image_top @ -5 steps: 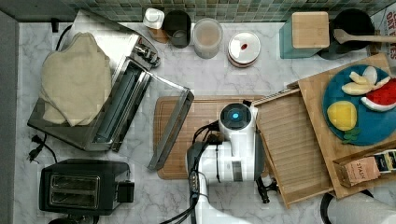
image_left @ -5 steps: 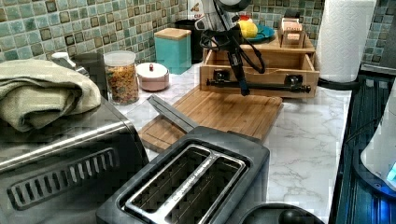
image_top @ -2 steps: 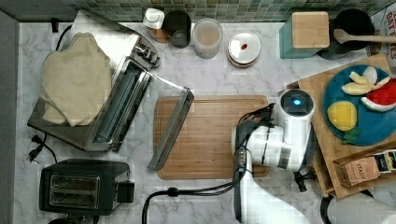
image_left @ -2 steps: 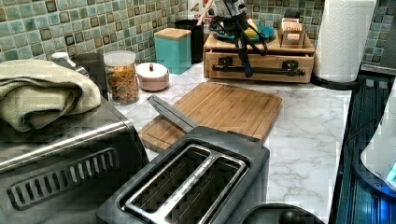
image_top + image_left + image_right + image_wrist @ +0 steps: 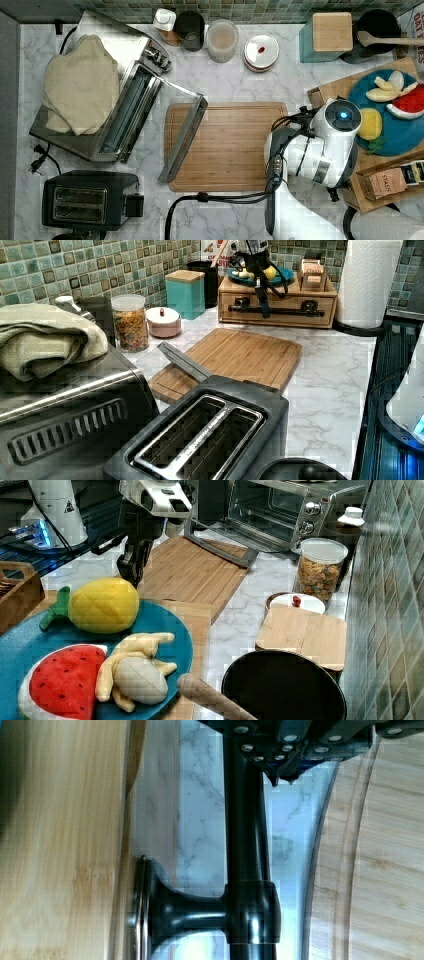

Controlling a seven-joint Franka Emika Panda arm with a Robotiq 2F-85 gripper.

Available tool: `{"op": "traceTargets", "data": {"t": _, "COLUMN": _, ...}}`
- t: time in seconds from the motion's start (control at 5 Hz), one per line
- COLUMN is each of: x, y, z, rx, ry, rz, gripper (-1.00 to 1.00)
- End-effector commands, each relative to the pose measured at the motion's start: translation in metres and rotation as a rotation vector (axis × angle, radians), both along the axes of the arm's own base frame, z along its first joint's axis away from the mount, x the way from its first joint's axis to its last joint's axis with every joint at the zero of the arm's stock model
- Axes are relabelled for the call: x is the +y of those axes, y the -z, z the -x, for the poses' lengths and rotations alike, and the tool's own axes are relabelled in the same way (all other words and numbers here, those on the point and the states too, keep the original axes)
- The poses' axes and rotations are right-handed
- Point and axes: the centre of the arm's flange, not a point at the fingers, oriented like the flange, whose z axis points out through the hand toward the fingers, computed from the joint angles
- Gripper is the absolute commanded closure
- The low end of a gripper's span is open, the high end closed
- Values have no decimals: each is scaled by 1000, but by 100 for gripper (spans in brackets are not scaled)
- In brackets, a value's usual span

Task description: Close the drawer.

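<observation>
While shut flush, pale bamboo drawer [image 5: 278, 305] w/ round black bar handle [image 5: 247, 870]; end effector [image 5: 263, 307] grip state unclear.

White, rounded arm [image 5: 320, 155] segments with grey and black joint bands, topped by a dark round cap with a glowing blue dot; black cables looped along the side; dark gripper [image 5: 262, 297] fingers; small silver screw heads in the black wrist plate; white base with a triangular warning sticker
</observation>
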Motion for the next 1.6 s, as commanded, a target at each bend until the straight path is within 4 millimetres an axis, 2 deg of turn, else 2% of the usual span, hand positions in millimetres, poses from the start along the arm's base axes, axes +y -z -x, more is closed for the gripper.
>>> {"op": "traceTargets", "data": {"t": 0.2, "x": -137, "y": -81, "z": 18, "rx": -196, "ry": 74, "rz": 80, "gripper": 100}}
{"op": "traceTargets", "data": {"t": 1.6, "x": -137, "y": -81, "z": 18, "rx": -196, "ry": 72, "rz": 80, "gripper": 100}}
